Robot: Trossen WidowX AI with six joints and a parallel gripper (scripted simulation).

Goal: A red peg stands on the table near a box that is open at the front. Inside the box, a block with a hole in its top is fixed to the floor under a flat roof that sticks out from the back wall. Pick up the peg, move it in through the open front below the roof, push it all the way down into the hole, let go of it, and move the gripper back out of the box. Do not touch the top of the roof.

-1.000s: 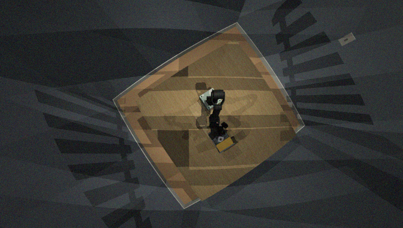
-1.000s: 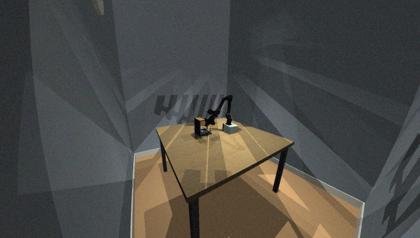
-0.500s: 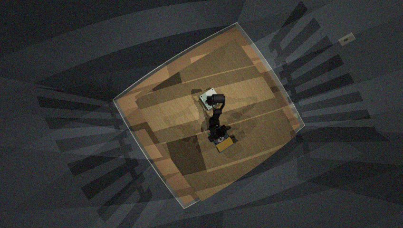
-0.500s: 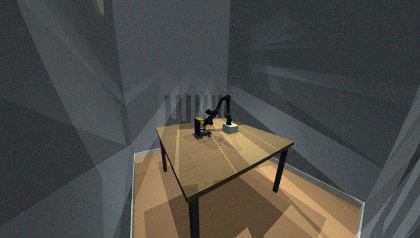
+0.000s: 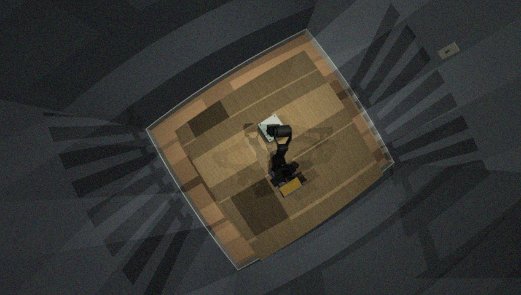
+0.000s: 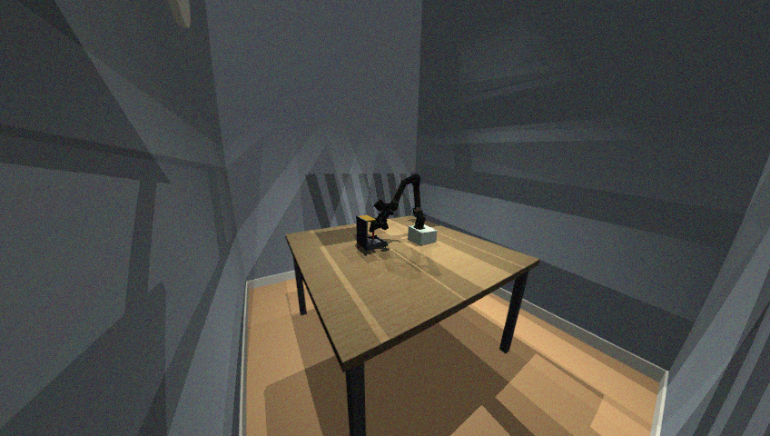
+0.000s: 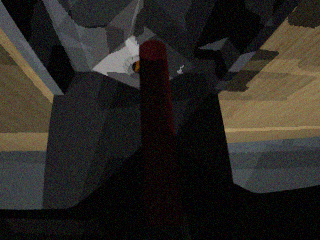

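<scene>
The box (image 6: 361, 232) stands on the table with its yellow roof (image 5: 290, 187) (image 6: 367, 218) at the top of its back wall. My gripper (image 6: 372, 229) (image 7: 157, 151) is shut on the red peg (image 6: 372, 235) (image 7: 156, 100), at the box's open front and low beside the roof's front edge. The peg points down over the box floor. In the wrist view the pale block (image 7: 114, 66) lies beyond the peg's red end, and its hole shows just left of that end. The gap between peg and block is hard to judge. In the top view the arm hides the peg and block.
The arm's pale base block (image 5: 263, 126) (image 6: 427, 237) stands on the table (image 5: 314, 160) (image 6: 410, 292), in front of the box's open side. The box's side walls show left and right in the wrist view. Dark shadows cross the table.
</scene>
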